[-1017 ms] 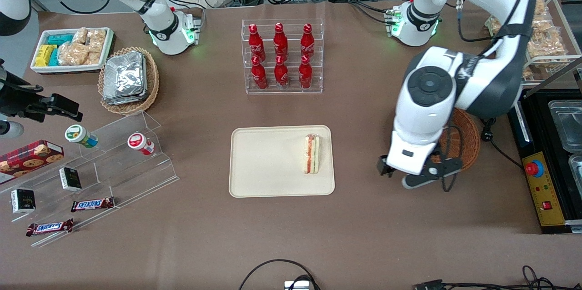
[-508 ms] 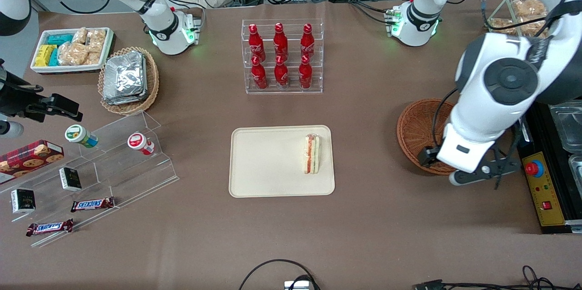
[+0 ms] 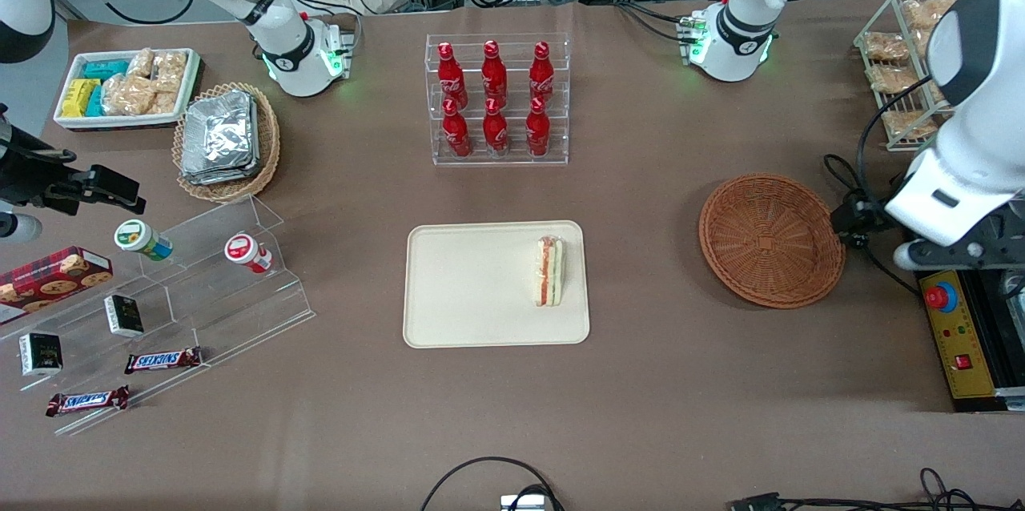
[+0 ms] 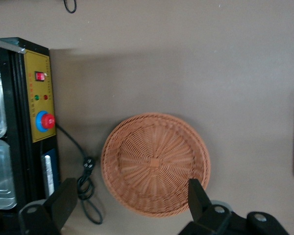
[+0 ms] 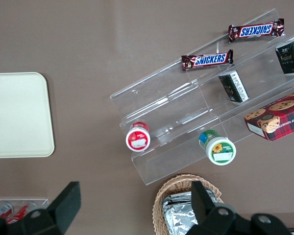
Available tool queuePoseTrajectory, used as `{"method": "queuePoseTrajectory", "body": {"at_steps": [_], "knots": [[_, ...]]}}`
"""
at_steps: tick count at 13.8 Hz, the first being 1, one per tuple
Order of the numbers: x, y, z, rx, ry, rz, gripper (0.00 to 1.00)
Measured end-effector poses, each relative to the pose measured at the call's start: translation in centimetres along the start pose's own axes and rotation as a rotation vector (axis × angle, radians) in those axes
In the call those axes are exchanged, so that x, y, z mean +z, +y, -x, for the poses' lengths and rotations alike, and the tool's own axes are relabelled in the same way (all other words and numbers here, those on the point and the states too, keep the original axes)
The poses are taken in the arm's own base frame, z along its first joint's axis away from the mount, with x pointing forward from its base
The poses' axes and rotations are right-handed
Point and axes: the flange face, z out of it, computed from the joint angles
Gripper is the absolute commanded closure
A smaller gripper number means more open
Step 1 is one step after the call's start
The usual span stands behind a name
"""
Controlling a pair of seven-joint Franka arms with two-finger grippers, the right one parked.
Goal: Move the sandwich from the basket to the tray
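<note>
Front view shows the sandwich (image 3: 548, 271) lying on the tray (image 3: 472, 287), at its edge nearest the wicker basket (image 3: 771, 240) — which sits empty, well apart from the tray. So the transfer looks finished. The left gripper (image 4: 130, 208) hangs above the basket's side toward the working arm's end of the table, fingers spread and holding nothing — only parking the arm seems left.

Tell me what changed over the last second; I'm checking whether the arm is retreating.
The tool, open and empty, swung away from the tray, passing over the basket toward the working arm's end of the table. The sandwich stayed on the tray; the basket stayed empty.
</note>
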Motion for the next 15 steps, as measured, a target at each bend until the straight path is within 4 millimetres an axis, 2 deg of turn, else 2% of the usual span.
{"method": "queuePoseTrajectory", "body": {"at_steps": [4, 8, 10, 15], "knots": [[-3.4, -2.7, 3.3, 0.044, -0.008, 0.044, 0.0], [-5.6, -2.7, 5.7, 0.046, -0.008, 0.07, 0.0], [-5.7, -2.5, 6.3, 0.045, -0.018, 0.088, 0.0], [-4.8, -1.9, 6.3, 0.045, -0.048, 0.141, 0.0]]}}
